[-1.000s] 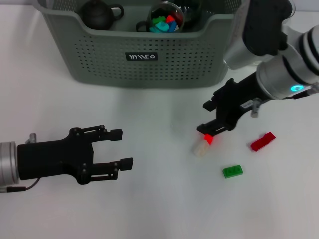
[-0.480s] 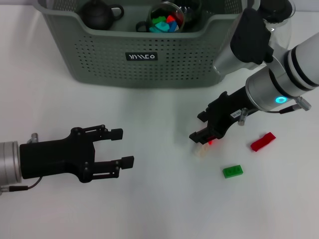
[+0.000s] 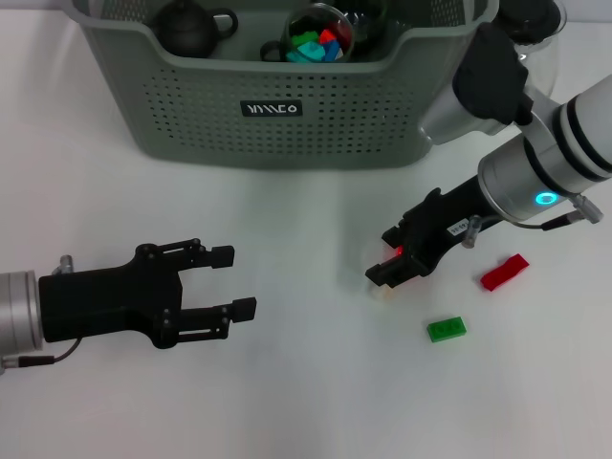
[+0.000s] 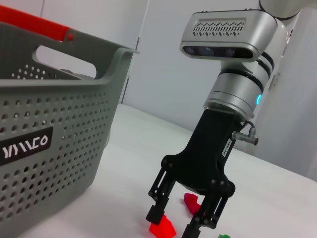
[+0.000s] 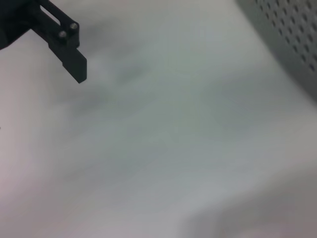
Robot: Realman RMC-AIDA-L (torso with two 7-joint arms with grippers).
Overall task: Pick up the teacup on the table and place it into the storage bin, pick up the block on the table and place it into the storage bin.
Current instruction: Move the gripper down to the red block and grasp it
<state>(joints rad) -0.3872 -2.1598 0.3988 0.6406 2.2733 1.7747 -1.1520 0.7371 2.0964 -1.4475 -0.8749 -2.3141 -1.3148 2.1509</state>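
White table with the grey-green storage bin sitting at the far edge, and it's already holding a dark teapot plus a glass cup full of colored bits, so the teacup half looks done to me. The right gripper is reaching down low over a small pale block with something red at its tip; from the left wrist camera its fingers are standing spread, straddling a red piece right at the table, so I'd say it's lining up the pinch and not yet squeezing. A red block and a green block are lying just beside, apart from each other, still waiting. The left gripper is hovering open off to the left, well clear, probably just keeping out of the way.
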